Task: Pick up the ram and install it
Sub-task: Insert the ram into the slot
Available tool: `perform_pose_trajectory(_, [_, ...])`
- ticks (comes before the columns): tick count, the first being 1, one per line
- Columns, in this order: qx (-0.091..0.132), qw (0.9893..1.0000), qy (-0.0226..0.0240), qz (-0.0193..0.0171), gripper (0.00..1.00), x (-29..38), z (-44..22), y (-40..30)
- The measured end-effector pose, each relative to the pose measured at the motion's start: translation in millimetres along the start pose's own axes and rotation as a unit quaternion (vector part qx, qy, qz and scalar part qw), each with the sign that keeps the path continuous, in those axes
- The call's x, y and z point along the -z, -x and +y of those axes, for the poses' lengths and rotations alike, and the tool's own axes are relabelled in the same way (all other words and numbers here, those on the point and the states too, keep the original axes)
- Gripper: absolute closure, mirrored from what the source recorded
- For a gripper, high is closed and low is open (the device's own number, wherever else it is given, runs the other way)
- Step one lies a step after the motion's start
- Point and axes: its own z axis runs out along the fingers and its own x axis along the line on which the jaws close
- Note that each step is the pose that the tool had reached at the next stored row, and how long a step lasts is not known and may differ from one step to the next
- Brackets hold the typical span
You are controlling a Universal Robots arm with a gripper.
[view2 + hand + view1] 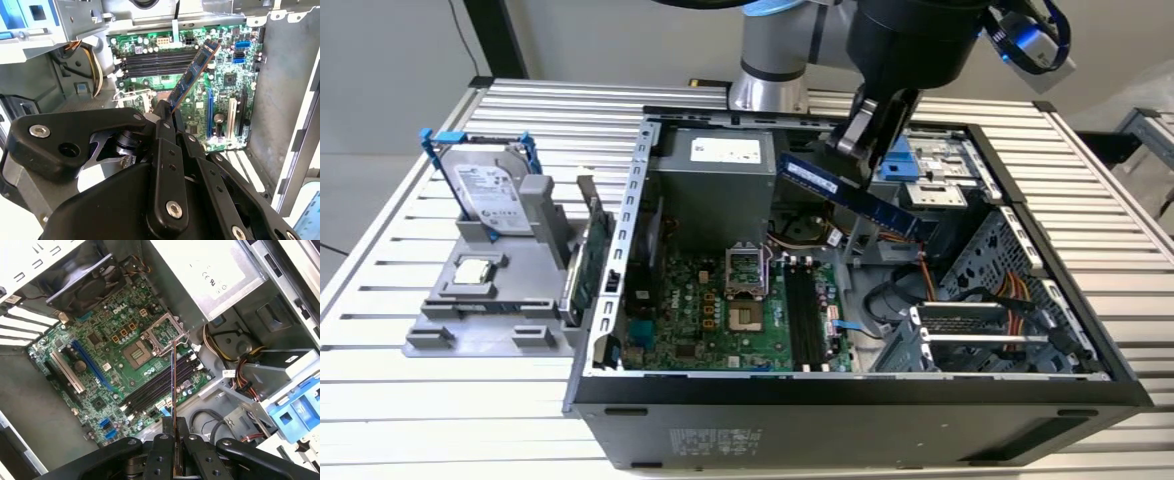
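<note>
While end effector (169,111) clamps the middle, ram (192,75) tilts over motherboard (222,102): thin, bluish, chip-lined.

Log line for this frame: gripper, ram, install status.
gripper: shut on long thin blue circuit-board ram | ram: tilted above green motherboard in open black computer case | black memory slots: empty | installed: no

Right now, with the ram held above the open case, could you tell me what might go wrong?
1. The gripper grips the ram near its middle only, so the stick may twist or slip.
2. In the second wrist view the ram lies at an angle across the memory slots; lowered like that, it may jam rather than seat.
3. In the exterior view one of its ends hangs close to the drive cage and could snag there.
</note>
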Motion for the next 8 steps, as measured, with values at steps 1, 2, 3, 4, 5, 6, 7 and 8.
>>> perform_pose_trajectory(1, [-0.003, 1.0000, 0.0000, -0.0001, 1.00, 0.0, 0.0, 0.0])
perform_pose_trajectory(2, [-0.006, 1.0000, -0.0001, -0.0001, 1.00, 0.0, 0.0, 0.0])
perform_pose_trajectory(3, [-0.009, 1.0000, -0.0001, -0.0002, 1.00, 0.0, 0.0, 0.0])
perform_pose_trajectory(4, [-0.011, 0.9999, -0.0002, -0.0002, 1.00, 0.0, 0.0, 0.0])
perform_pose_trajectory(5, [-0.018, 0.9998, -0.0003, -0.0004, 1.00, 0.0, 0.0, 0.0])
perform_pose_trajectory(6, [-0.021, 0.9998, -0.0004, -0.0004, 1.00, 0.0, 0.0, 0.0])
perform_pose_trajectory(7, [-0.022, 0.9997, -0.0004, -0.0004, 1.00, 0.0, 0.0, 0.0])
perform_pose_trajectory(8, [-0.024, 0.9997, -0.0004, -0.0005, 1.00, 0.0, 0.0, 0.0])
